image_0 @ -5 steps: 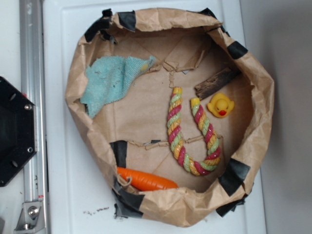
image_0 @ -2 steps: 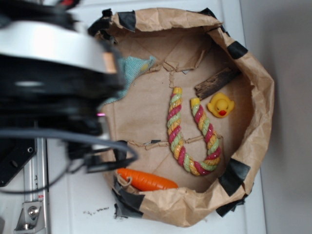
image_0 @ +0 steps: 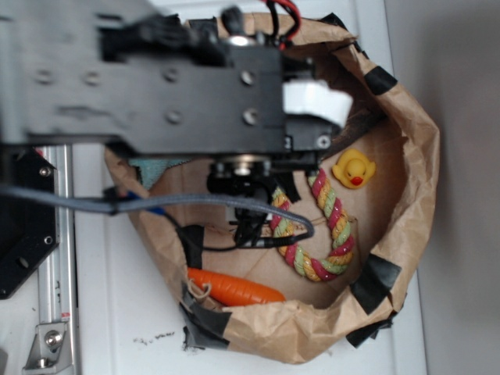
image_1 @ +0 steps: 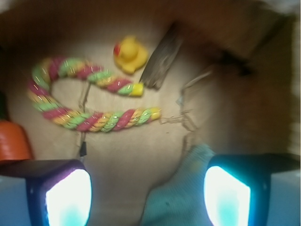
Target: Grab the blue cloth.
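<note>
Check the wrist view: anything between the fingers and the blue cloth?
Nothing. The blue cloth lies between the open fingers, only bare brown paper beside it.

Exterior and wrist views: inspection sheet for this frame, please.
Surface: crumpled brown paper basin, black tape on its rim, on a white tabletop.
Job's things: blue cloth, mostly hidden by the arm from outside.
Clutter: rope toy, yellow duck, wood piece, orange carrot.
Grippers: gripper open, above the cloth's edge.
Cables: grey cable looping under the arm.
Surroundings: metal rail at left.
</note>
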Controlling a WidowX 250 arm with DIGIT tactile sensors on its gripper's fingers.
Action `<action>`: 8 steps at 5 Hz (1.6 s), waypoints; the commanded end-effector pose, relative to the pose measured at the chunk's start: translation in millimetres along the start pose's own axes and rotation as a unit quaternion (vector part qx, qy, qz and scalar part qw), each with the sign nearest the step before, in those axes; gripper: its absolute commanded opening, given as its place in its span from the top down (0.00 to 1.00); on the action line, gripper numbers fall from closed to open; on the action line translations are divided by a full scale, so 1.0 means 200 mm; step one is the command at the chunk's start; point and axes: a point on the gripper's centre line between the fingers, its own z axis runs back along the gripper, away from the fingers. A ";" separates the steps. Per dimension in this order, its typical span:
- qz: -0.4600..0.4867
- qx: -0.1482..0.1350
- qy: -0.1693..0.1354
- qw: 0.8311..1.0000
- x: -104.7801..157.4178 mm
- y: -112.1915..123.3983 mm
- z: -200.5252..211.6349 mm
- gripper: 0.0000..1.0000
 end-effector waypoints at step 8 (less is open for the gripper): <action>-0.038 -0.055 -0.096 0.993 -0.13 -0.03 0.12 1.00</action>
